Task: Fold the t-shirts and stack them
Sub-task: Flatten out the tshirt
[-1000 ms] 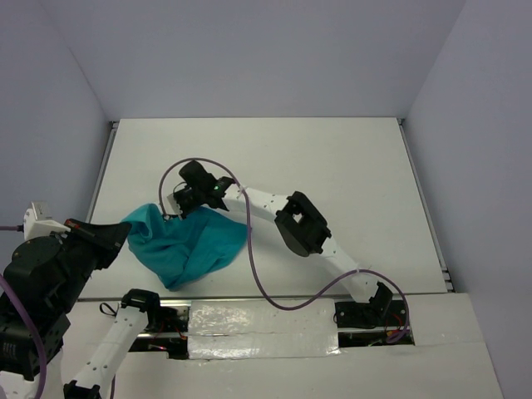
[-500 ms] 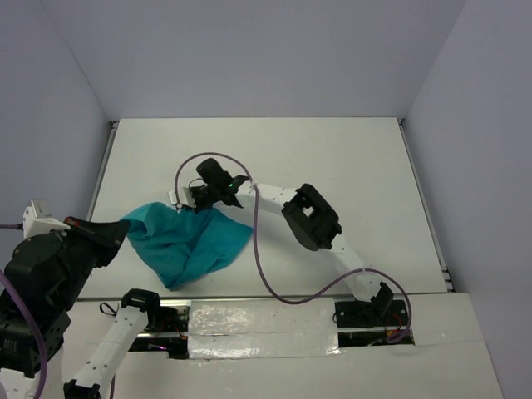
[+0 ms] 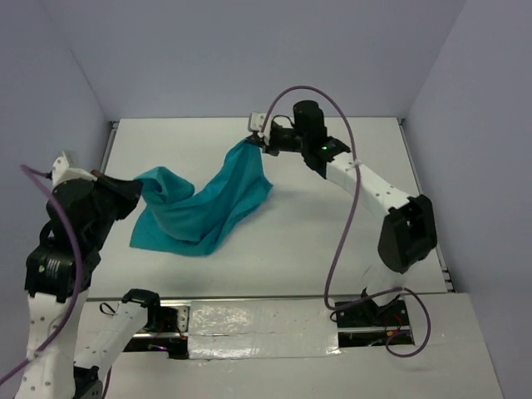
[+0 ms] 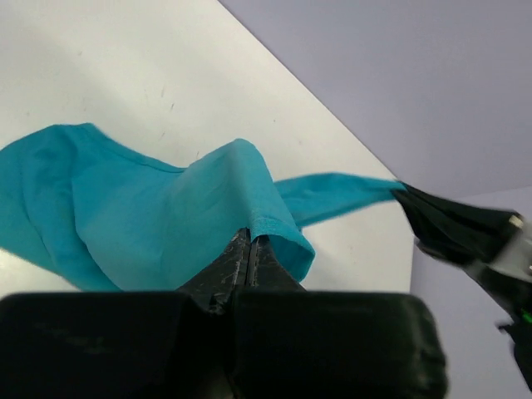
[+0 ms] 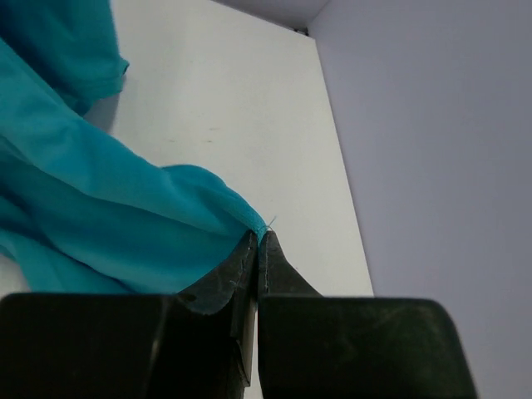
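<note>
The teal t-shirt (image 3: pixel 208 204) hangs stretched between my two grippers, its lower part resting on the white table (image 3: pixel 332 224). My left gripper (image 3: pixel 137 189) is shut on one corner of it at the left; the left wrist view shows cloth (image 4: pixel 166 224) pinched at the gripper's tips (image 4: pixel 249 243). My right gripper (image 3: pixel 259 141) is shut on the opposite corner, lifted near the table's far edge; the right wrist view shows the cloth (image 5: pixel 100 208) pinched at the gripper's tips (image 5: pixel 259 239).
Grey walls (image 3: pixel 249 58) enclose the table on three sides. A purple cable (image 3: pixel 349 216) loops from the right arm down to its base. Metal rails run along the table's left and right edges.
The right gripper has carried its corner of the shirt up and right to the far edge. The left gripper shifted a little at about the same height, and the bunched shirt spread out.
</note>
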`<act>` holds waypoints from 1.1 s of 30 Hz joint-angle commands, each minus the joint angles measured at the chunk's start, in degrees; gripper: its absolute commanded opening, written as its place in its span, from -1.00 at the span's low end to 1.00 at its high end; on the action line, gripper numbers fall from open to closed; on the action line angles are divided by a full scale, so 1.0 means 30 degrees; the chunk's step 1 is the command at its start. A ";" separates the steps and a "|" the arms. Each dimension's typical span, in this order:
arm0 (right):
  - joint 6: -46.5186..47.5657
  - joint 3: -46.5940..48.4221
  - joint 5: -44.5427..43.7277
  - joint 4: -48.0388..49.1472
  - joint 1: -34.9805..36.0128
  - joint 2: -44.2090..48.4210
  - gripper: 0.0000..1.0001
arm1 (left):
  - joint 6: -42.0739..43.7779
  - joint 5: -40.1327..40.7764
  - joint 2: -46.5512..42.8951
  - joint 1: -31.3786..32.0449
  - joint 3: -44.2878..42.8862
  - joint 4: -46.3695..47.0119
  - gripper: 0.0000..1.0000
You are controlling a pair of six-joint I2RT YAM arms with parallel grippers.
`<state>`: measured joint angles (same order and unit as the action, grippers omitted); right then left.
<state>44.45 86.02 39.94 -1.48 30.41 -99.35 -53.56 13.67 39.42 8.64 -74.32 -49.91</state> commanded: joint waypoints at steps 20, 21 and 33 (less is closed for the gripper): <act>-0.2068 -0.9746 -0.2445 -0.2526 -0.6503 1.1025 -1.00 | 0.3615 0.3322 0.6811 -0.0362 0.2129 1.0631 -1.00; -0.2187 -0.9892 -0.2503 -0.2584 -0.6708 1.1346 -1.00 | 0.3615 0.3585 0.6899 -0.0420 0.2128 1.0631 -1.00; -0.4414 -1.1094 -0.1390 -0.2468 -0.8409 1.4394 -1.00 | 0.2503 0.1715 0.6606 -0.0684 0.3591 1.2241 -1.00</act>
<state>33.74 53.56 34.59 -10.31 5.76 -59.53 -44.12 21.02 60.20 7.05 -64.99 -17.72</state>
